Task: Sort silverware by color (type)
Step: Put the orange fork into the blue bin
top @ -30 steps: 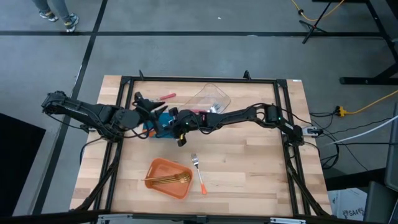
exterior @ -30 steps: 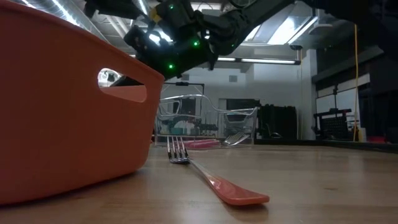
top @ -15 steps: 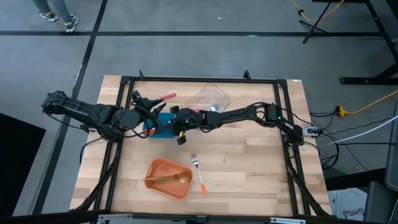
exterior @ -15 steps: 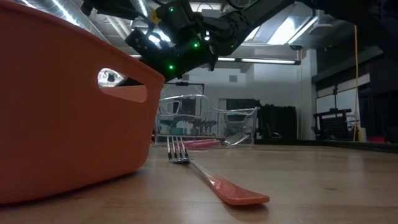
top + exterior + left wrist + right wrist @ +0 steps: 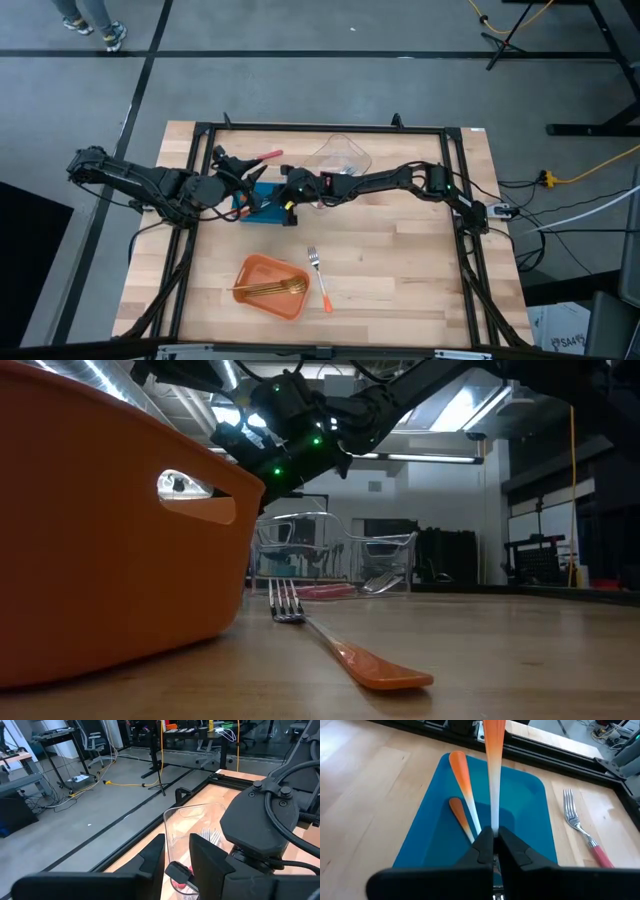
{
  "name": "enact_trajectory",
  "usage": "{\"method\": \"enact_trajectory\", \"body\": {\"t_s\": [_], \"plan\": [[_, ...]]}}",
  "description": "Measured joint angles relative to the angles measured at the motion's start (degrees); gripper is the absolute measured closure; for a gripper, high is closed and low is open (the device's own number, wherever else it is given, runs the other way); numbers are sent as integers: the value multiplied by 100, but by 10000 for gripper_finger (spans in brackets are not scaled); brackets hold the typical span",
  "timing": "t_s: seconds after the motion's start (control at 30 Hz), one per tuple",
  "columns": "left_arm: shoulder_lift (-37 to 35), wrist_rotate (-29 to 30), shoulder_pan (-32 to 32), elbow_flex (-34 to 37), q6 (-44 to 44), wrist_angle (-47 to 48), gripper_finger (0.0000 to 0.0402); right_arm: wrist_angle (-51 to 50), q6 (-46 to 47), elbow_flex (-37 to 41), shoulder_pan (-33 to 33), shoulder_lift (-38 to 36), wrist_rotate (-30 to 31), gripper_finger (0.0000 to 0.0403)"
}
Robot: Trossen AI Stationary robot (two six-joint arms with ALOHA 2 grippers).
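Right now I have an orange-handled fork (image 5: 493, 765) pinched in the right gripper (image 5: 493, 845), handle pointing away from the wrist, hanging over the blue tray (image 5: 530, 800). Two more orange-handled forks (image 5: 462, 785) already lie in that tray, so I judge this one belongs there too. To do the drop well I would lower it until the handle is close to the tray floor, keep it lined up with the two others, and only then part the fingers, so it does not bounce over the low rim.

Beside the tray on the wood lies a pink-handled fork (image 5: 582, 832), close to the tray edge; a sloppy release could land on it. The left gripper (image 5: 228, 170) sits just beside the blue tray in the high view, its fingers standing apart, and I cannot see anything held in it. Past its fingers stands the clear tub (image 5: 192, 827). That arm is near mine, so I would keep the right wrist from swinging toward it.

Farther out, one orange-handled fork (image 5: 320, 280) lies on the table (image 5: 400, 250) next to the orange bin (image 5: 255, 272), which holds gold forks (image 5: 268, 289).
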State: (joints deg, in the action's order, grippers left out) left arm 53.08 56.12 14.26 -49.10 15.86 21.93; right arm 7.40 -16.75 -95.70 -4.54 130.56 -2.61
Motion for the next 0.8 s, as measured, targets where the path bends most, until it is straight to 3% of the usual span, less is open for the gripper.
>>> {"method": "enact_trajectory", "body": {"t_s": [0.8], "plan": [[0, -4, 0, 0, 1, -7, 319, -151, 0, 0, 0, -2, 0, 400]]}}
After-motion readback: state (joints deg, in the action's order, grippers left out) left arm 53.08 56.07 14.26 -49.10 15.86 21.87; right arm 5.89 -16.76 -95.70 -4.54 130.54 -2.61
